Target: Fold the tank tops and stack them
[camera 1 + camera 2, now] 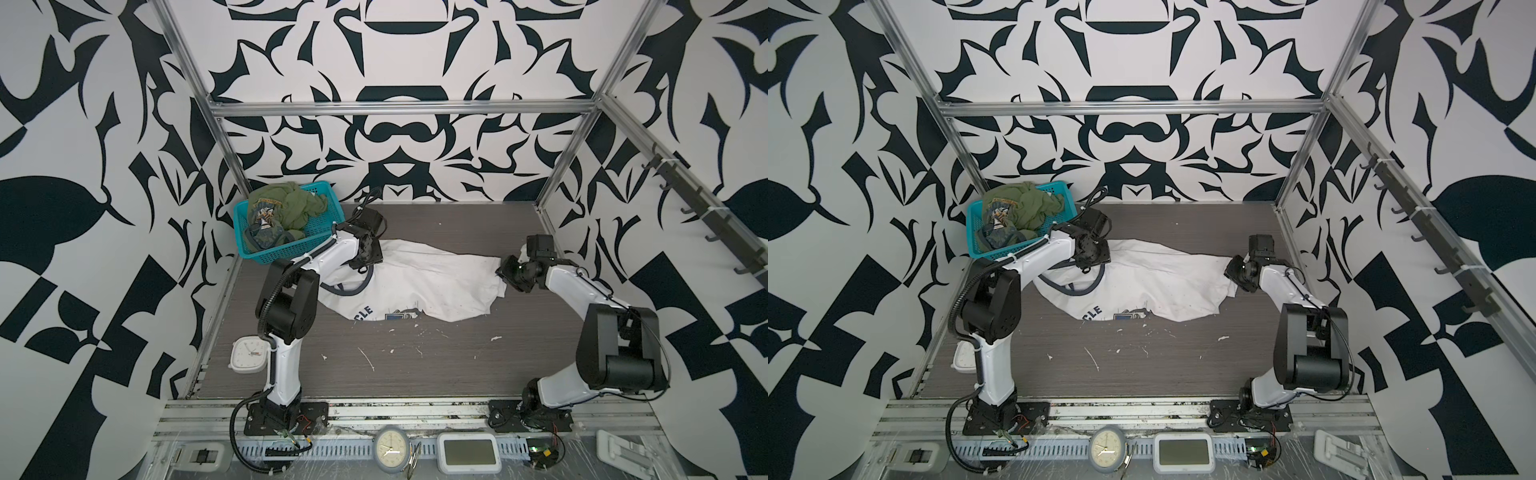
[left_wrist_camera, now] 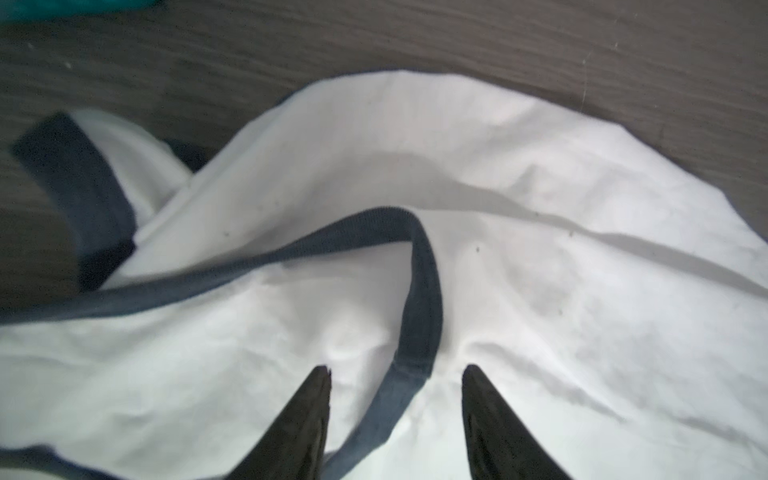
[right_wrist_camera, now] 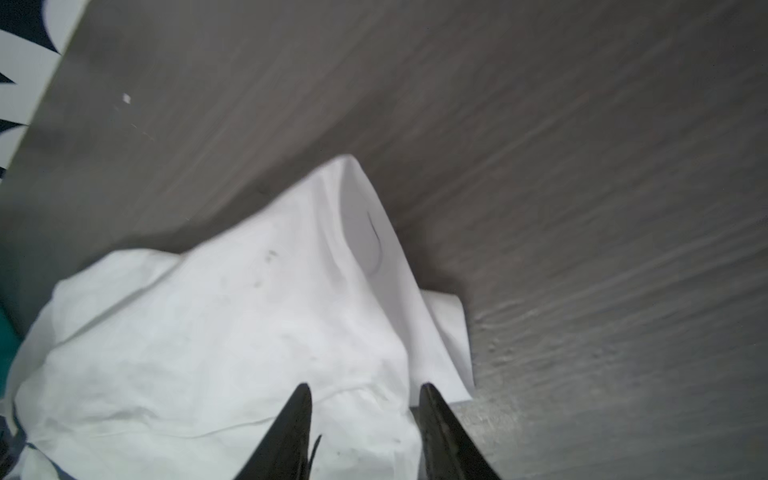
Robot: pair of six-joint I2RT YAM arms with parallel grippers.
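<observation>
White tank top point(image 1: 419, 278) lengthwise left-to-right, dark-trimmed end leftward; left pincer point(image 2: 397, 368) and right pincer point(image 3: 365, 386) both released.

White walls point(image 1: 124, 104) covered in bold dark navy swirling shapes enclose a dark grey wood-grain tabletop point(image 1: 415, 374) (flecked with white scraps). Silver aluminium frame bars point(image 1: 399, 109) edge it; a dark grey hook rail point(image 1: 698, 193) lines one side wall.

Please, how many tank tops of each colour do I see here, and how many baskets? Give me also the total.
White tank top, spread on the table: 1
Olive green tank top, bunched in the basket: 1
Teal basket: 1
Total: 3
</observation>
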